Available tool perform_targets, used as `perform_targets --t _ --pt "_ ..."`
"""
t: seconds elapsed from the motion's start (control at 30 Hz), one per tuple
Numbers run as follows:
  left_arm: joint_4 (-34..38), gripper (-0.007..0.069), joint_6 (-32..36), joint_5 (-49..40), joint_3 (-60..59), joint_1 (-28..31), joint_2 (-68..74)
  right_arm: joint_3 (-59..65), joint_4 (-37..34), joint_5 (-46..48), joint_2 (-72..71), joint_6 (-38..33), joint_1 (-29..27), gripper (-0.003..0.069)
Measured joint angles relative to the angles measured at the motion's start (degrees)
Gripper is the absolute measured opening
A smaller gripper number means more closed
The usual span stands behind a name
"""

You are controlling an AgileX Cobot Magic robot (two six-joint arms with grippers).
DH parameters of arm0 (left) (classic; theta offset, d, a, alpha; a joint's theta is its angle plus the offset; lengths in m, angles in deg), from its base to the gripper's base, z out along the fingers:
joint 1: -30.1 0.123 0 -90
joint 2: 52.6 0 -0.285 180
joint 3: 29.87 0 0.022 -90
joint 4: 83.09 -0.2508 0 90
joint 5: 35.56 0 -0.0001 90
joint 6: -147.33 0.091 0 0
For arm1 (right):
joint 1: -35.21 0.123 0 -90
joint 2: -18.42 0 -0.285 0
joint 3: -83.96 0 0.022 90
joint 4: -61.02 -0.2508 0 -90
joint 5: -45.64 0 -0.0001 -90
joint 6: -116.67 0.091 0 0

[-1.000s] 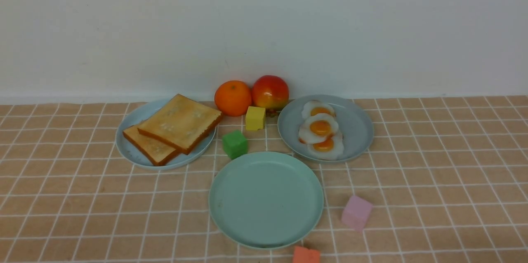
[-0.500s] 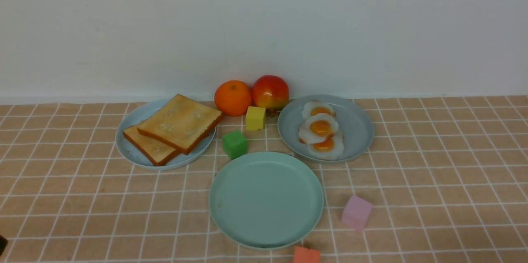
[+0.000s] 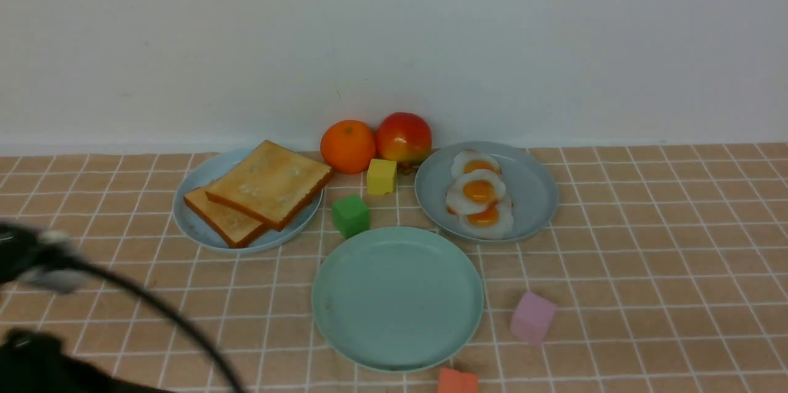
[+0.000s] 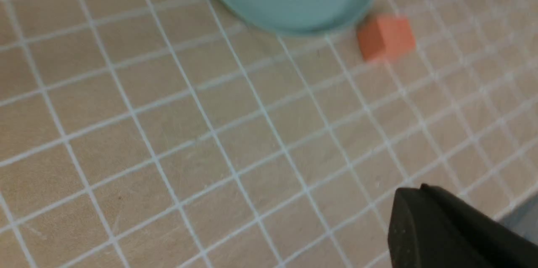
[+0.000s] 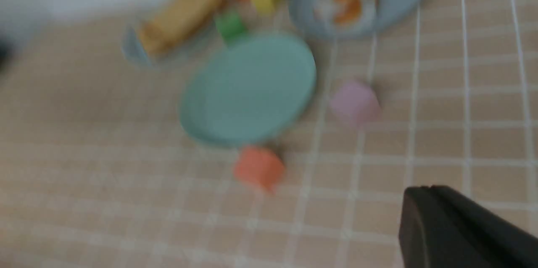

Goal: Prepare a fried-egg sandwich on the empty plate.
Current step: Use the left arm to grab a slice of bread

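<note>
We saw the left fingers (image 4: 445, 230) as one dark wedge, clenched on nothing, hanging over the checked cloth at the near left of the desk (image 3: 646, 257). The right fingers (image 5: 454, 230) looked the same, pressed together and empty, over the near right of the cloth. In the front view the left arm (image 3: 31, 362) was only a dark blur with a cable at the near left corner.

Nearest the fingers, an orange-red cube (image 3: 457, 380) lay just beside the near rim of the mint-green plate (image 3: 397, 300). The plate sat bare in the middle of the desk, and a pink cube (image 3: 532, 317) stood near its right side. A green cube (image 3: 350, 215) stood just beyond the far rim, with a yellow cube (image 3: 381, 176) farther back.

At the far left, a sky-blue plate (image 3: 191, 220) held the two toast slices (image 3: 269, 182) — the upper one lay partly over the lower. At the far right, a grey-blue plate (image 3: 529, 190) held three fried eggs (image 3: 477, 191), overlapping in a row. Between those plates, close to the wall, an orange (image 3: 348, 146) and an apple (image 3: 403, 137) stood side by side.
</note>
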Motion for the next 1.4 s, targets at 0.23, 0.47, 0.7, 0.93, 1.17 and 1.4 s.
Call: perform_targets --t 0.23,0.47,0.7,0.93,1.17,1.4 --pt "-11.97 -0.0013 -2.92 8.11 14.64 -5.51 23.75 -10.13 5.67 5.68 8.28 -2.8 1.46 0.0" --pt "-17.98 -0.0013 -5.24 5.82 32.35 1.33 46.25 -10.89 5.65 9.21 8.12 -3.44 1.66 0.0001" --pt "-27.23 0.0034 -4.75 9.46 44.08 2.09 61.66 -10.93 6.14 10.44 6.87 -3.49 1.66 0.0001" --pt "-35.55 0.0312 -4.86 11.24 50.98 2.09 71.6 -10.93 6.88 11.11 6.87 -3.6 1.66 0.0001" --pt "-36.87 0.0445 -4.94 14.77 52.44 2.09 75.68 -10.93 6.7 11.47 6.76 -3.6 1.66 0.0001" --pt "-40.25 0.0426 -5.0 16.8 52.83 2.02 78.05 -10.93 6.7 11.53 6.76 -3.6 1.66 0.0003"
